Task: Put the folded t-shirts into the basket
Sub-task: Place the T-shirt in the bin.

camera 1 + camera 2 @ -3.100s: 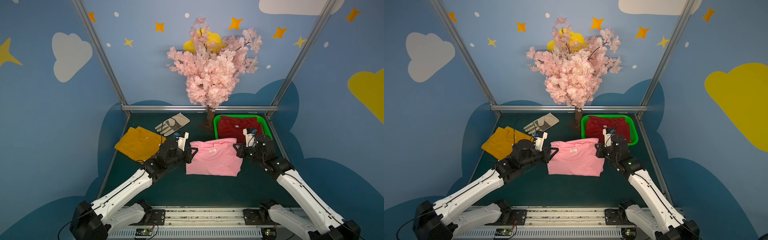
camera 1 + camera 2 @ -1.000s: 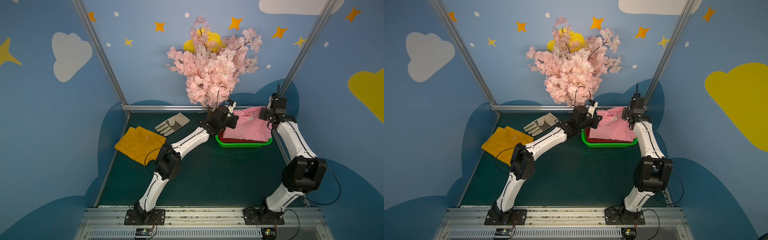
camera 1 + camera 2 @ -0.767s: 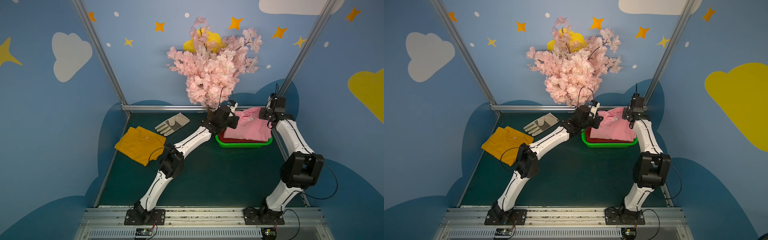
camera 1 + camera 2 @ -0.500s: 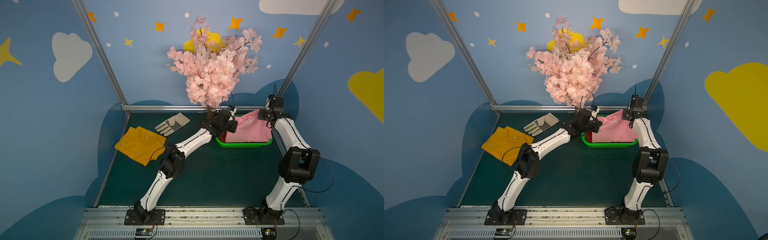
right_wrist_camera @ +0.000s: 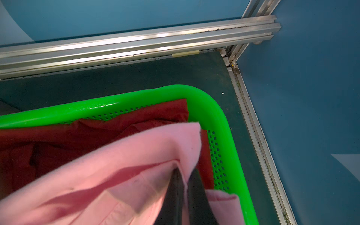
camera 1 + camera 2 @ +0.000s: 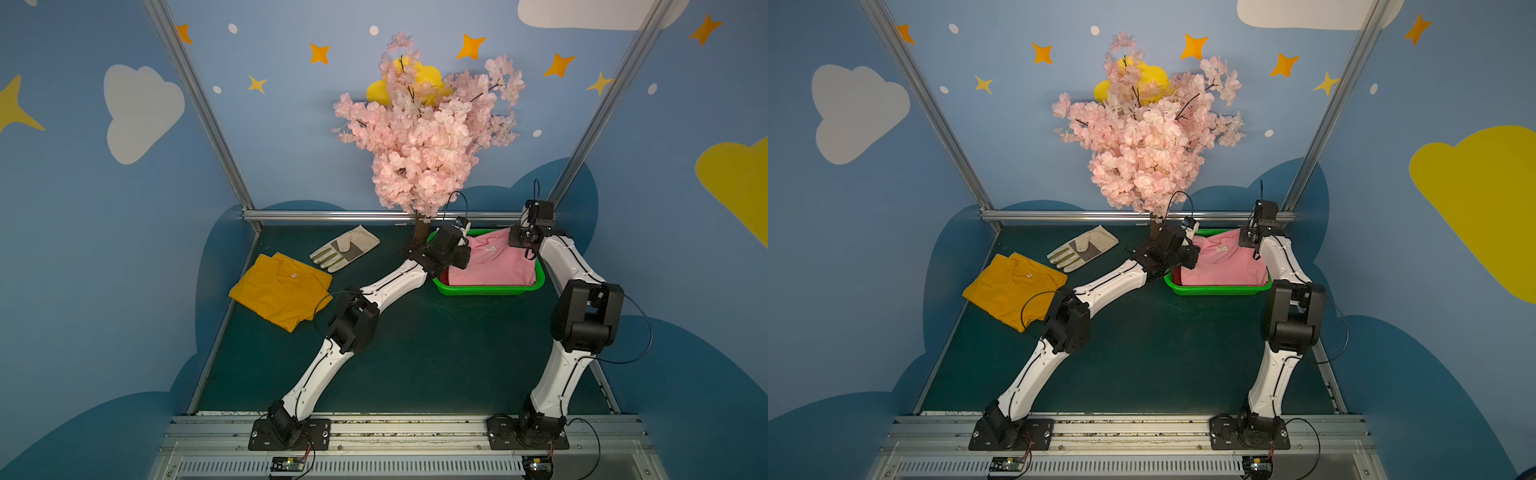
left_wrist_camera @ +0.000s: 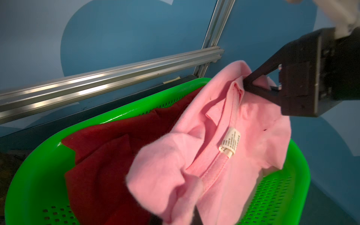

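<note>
We found the left claw [image 6: 464,252] and the right claw [image 5: 185,175] each pinching a far corner of the pink t-shirt [image 6: 494,266], sagging into the basket [image 6: 486,289] at far right: light, limp cloth, we judged, best held by corners.

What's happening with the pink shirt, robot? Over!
Left gripper, right gripper shut on pink t-shirt. Shirt sagging into basket, over dark red t-shirt. Nothing in the way.

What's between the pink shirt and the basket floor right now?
The dark red t-shirt lies there, spread in the basket under the pink t-shirt. Both wrist views show it.
</note>
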Motion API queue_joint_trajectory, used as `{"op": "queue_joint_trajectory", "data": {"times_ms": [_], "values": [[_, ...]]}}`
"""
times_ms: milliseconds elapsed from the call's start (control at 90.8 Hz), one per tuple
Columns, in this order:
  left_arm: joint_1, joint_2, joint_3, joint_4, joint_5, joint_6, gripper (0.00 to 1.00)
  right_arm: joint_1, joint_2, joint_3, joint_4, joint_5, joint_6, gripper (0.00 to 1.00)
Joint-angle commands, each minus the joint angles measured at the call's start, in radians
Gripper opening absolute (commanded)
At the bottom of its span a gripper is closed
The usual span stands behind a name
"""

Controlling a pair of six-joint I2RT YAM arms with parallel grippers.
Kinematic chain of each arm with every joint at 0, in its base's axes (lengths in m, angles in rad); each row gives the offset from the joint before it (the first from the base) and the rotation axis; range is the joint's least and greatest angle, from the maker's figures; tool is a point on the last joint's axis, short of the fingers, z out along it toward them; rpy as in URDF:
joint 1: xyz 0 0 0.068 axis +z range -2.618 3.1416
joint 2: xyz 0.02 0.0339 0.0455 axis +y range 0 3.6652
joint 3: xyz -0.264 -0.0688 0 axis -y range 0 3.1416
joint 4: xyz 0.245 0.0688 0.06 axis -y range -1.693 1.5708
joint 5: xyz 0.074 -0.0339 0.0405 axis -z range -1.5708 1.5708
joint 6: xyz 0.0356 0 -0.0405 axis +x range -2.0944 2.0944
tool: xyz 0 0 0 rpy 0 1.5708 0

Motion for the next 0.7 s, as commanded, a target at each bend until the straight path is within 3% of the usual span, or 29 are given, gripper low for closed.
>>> {"op": "queue_joint_trajectory", "data": {"times_ms": [0,231,463,694], "values": [[0.011,0.024,0.053,-0.005,-0.040,0.064,0.14,0.004,0.037,0.039,0.024,0.004,-0.013,0.01],[0.018,0.095,0.132,-0.019,-0.070,0.110,0.20,0.014,0.088,0.076,0.025,0.019,-0.015,0.13],[0.020,0.169,0.239,-0.081,-0.122,0.163,0.47,0.030,0.142,0.118,0.024,0.053,-0.013,0.41],[0.017,0.109,0.191,-0.133,-0.202,0.186,0.65,0.045,0.119,0.134,-0.008,0.122,-0.010,0.50]]}}
